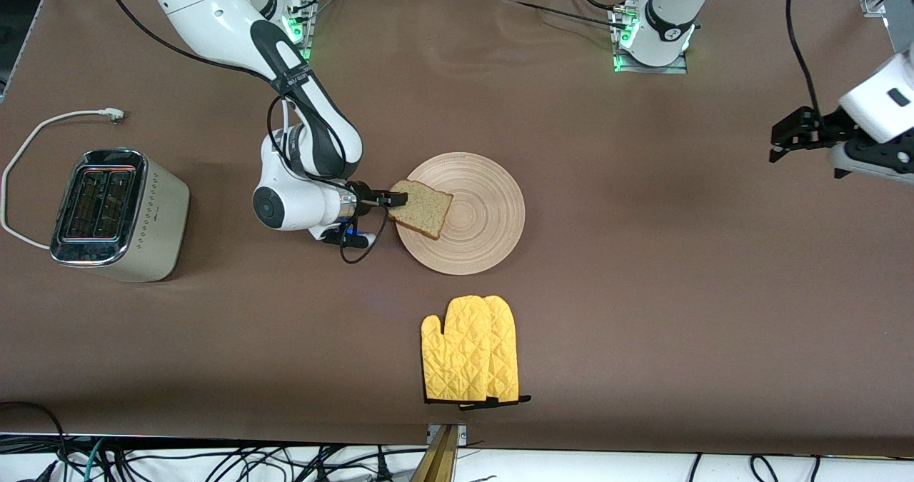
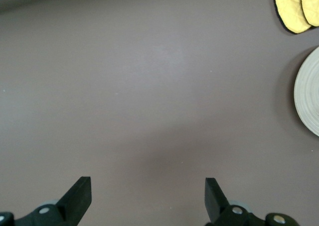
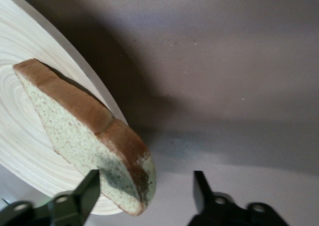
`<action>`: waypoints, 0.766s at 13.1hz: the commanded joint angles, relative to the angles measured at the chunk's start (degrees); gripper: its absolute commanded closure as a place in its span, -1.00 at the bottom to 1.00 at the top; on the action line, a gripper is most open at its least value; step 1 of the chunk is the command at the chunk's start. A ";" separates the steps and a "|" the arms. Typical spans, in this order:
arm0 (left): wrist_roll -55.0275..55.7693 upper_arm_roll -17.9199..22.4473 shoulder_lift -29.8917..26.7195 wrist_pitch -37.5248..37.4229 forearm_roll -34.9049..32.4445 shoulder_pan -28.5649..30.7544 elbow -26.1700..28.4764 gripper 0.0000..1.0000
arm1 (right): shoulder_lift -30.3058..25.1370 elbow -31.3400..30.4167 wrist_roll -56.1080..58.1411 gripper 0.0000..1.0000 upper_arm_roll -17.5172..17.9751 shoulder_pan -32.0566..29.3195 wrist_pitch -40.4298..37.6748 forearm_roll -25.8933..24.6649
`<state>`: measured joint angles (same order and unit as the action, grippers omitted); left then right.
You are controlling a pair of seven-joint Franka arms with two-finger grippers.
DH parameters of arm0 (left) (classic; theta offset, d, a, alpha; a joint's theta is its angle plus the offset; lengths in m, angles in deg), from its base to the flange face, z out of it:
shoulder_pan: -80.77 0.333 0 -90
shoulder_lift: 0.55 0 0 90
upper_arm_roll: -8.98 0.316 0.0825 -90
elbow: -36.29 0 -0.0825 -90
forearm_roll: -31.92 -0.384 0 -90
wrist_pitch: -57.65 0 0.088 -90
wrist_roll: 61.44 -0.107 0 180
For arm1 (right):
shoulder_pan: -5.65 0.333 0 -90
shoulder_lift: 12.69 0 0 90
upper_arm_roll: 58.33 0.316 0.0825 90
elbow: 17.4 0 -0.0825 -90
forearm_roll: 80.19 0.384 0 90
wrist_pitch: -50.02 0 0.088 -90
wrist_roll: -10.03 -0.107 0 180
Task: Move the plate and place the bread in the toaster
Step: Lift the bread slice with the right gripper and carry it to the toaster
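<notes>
The bread [image 1: 423, 208] (tilted on the plate [image 1: 485, 225]) sits between the right end effector's [image 1: 397, 198] spread, unclenched fingers.

The bread [image 1: 422, 208] lies on the plate [image 1: 485, 214], the toaster [image 1: 118, 214] toward the right arm's end

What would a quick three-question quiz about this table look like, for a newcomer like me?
1. True or false: the bread is already in the toaster.
2. What lies nearer to the front camera than the plate? A) yellow oven mitts B) a kettle C) a knife
3. Which gripper is at the bread?

Key: 1. False, it lies on the plate. 2. A. 3. The right gripper, open around the bread's edge; the left gripper waits open over the table.
</notes>
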<state>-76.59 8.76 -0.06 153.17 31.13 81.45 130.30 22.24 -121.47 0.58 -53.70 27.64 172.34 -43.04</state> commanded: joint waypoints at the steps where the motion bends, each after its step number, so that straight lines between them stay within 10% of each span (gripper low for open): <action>1: -6.09 -0.66 -0.06 -0.43 1.40 0.02 -2.24 -1.00 | -1.18 -0.79 -0.30 0.73 0.03 0.24 0.12 1.52; 10: -11.65 -1.63 2.23 -7.11 3.68 3.35 -7.78 -1.00 | -1.88 1.41 -0.57 1.00 0.12 0.77 -0.23 1.52</action>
<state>-86.68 7.04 0.54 147.40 33.28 83.74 125.83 21.87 -120.46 0.58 -53.42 28.04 172.32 -42.30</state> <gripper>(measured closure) 0.000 0.855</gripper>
